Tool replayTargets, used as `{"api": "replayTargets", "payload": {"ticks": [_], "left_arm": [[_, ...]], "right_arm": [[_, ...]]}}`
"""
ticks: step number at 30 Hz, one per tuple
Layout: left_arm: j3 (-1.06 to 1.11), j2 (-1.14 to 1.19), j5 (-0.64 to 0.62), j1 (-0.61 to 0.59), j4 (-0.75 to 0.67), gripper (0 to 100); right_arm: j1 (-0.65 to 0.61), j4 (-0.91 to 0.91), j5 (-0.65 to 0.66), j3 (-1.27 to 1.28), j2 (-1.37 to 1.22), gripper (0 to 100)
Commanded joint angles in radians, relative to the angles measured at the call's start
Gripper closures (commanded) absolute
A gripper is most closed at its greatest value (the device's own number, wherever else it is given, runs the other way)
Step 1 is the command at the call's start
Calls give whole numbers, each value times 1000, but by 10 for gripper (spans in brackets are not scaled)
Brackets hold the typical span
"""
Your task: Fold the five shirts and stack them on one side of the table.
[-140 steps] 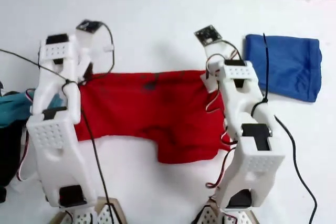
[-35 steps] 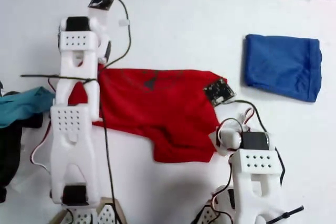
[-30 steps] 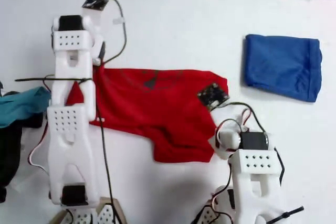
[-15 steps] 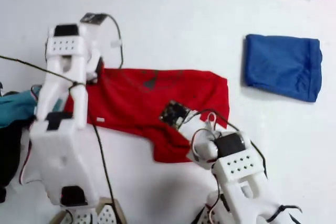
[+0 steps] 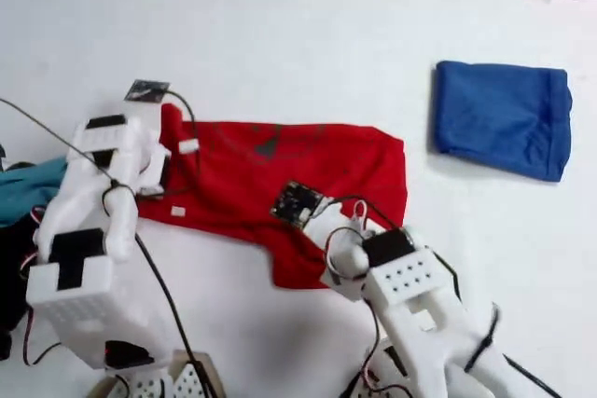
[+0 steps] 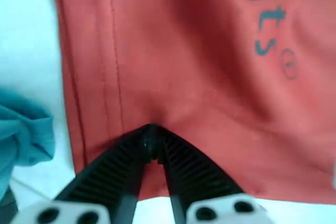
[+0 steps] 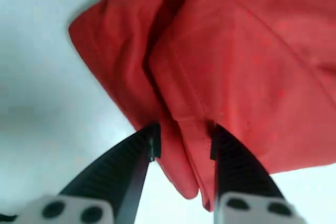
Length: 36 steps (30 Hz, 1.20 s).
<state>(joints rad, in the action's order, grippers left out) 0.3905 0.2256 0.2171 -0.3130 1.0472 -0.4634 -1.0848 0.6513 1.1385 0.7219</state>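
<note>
A red shirt [image 5: 280, 170] lies spread across the middle of the table, with a flap hanging toward the near edge. My left gripper [image 6: 151, 148] is shut on a pinch of the red shirt [image 6: 210, 77] near its hemmed left end; the left arm [image 5: 103, 184] stands over that end. My right gripper [image 7: 184, 140] is open, its fingers either side of a folded edge of the red shirt [image 7: 236, 77] at the near flap; the right arm [image 5: 392, 272] comes in from the near right. A folded blue shirt [image 5: 504, 118] lies at the back right.
A teal cloth [image 5: 33, 188] and a dark cloth [image 5: 11, 267] are bunched at the table's left edge, and the teal cloth [image 6: 21, 129] lies just beside the left gripper. Black cables trail from both arms. White table [image 5: 308, 34] stretches behind the shirt.
Both arms drew back from the shirt's far edge. The left arm swung toward the near left, over the shirt's left end. The right arm shifted left to the near flap.
</note>
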Motion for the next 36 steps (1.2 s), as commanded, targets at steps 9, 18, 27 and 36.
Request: {"api": "replayTargets", "payload": {"ticks": [9, 18, 27, 36], "left_arm": [[64, -37, 6, -35, -98, 975], [68, -35, 6, -35, -98, 975], [67, -35, 6, -35, -98, 975], [68, -35, 6, -35, -98, 975]], "right_arm": [[-2, 142, -9, -15, -136, 910], [-2, 44, -9, -166, -137, 981], [-74, 24, -129, -163, -147, 824], [-147, 44, -135, -161, -203, 820]]}}
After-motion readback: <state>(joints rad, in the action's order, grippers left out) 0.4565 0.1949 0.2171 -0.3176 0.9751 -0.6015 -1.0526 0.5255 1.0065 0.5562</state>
